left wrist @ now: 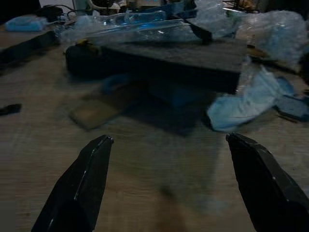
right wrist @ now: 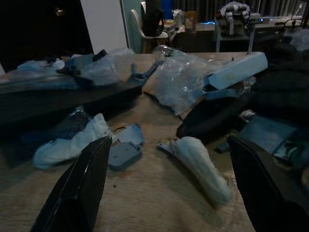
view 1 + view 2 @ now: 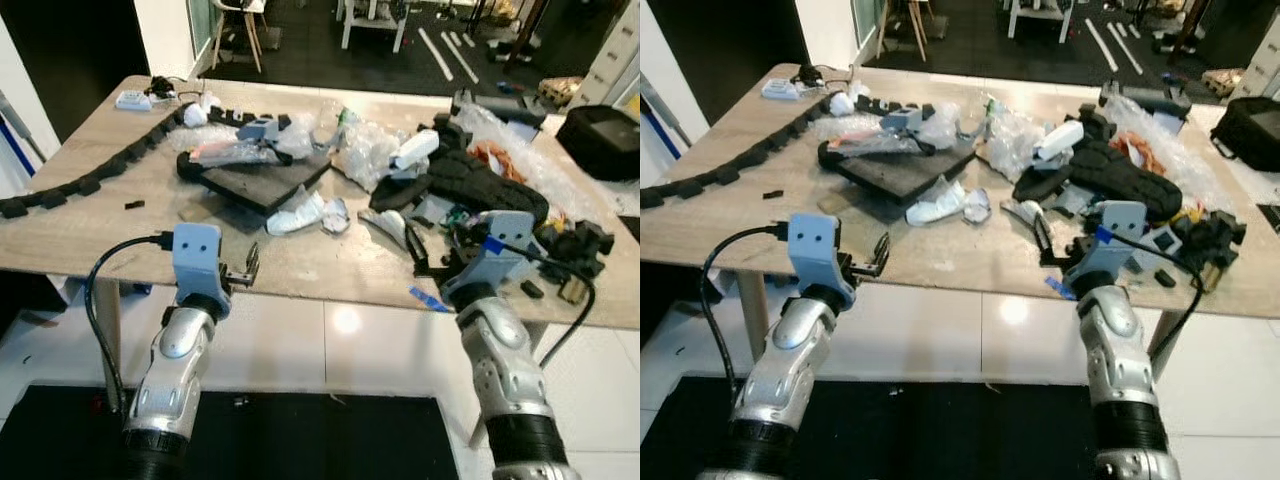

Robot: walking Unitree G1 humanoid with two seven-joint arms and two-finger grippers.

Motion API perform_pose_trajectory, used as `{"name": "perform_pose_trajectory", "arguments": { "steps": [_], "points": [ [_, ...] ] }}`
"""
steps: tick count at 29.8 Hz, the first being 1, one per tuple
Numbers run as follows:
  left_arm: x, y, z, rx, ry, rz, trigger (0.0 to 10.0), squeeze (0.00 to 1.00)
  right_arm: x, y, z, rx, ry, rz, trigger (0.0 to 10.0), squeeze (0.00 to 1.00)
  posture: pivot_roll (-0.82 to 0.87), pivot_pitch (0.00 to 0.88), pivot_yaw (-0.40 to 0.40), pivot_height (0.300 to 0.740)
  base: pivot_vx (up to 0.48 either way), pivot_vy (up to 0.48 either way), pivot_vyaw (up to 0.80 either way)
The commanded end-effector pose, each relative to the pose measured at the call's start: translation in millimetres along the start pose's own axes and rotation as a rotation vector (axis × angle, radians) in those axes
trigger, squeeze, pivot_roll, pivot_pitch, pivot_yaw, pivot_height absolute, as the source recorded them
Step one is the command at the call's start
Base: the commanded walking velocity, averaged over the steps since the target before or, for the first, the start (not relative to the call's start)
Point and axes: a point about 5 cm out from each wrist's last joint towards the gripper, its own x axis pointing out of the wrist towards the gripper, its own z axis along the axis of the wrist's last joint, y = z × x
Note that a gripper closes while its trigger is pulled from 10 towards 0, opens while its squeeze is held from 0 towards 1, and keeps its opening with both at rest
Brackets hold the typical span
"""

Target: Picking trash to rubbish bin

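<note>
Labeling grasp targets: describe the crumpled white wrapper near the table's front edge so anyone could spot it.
On the wooden table, find the dark flat slab at its middle. The crumpled white wrapper lies against the slab's front corner, pale and soft, unlike the clear plastic bags heaped behind.

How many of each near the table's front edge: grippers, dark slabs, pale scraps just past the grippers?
Grippers: 2, left gripper and right gripper, both open
Dark slab: 1
Pale scraps: 3, crumpled wad, small flat piece, long wad
Total: 6
</note>
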Motion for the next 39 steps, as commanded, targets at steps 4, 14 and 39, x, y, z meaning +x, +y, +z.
{"name": "perform_pose_trajectory", "arguments": {
  "steps": [4,14,39],
  "points": [
    [-1.4,-4.2,-6,-0.005,0.019,-0.013,10.0,0.0,-3.0,-9.1,-1,-0.012,0.007,-0.027,10.0,0.0,0.01,0.092,-0.053,0.74,0.31,0.0,0.0],
    [-0.9,-4.8,-6,-0.005,0.017,-0.015,10.0,0.0,-2.6,-13.5,-5,-0.101,0.055,-0.035,10.0,0.0,0.01,0.088,-0.053,0.74,0.311,0.0,0.0],
    [-39.8,-44.6,10,-0.024,-0.045,-0.533,10.0,0.0,-8.8,-23.6,-27,-0.164,0.275,-0.069,10.0,0.0,0.01,0.109,-0.057,0.74,0.177,0.0,0.0]
  ]
}}
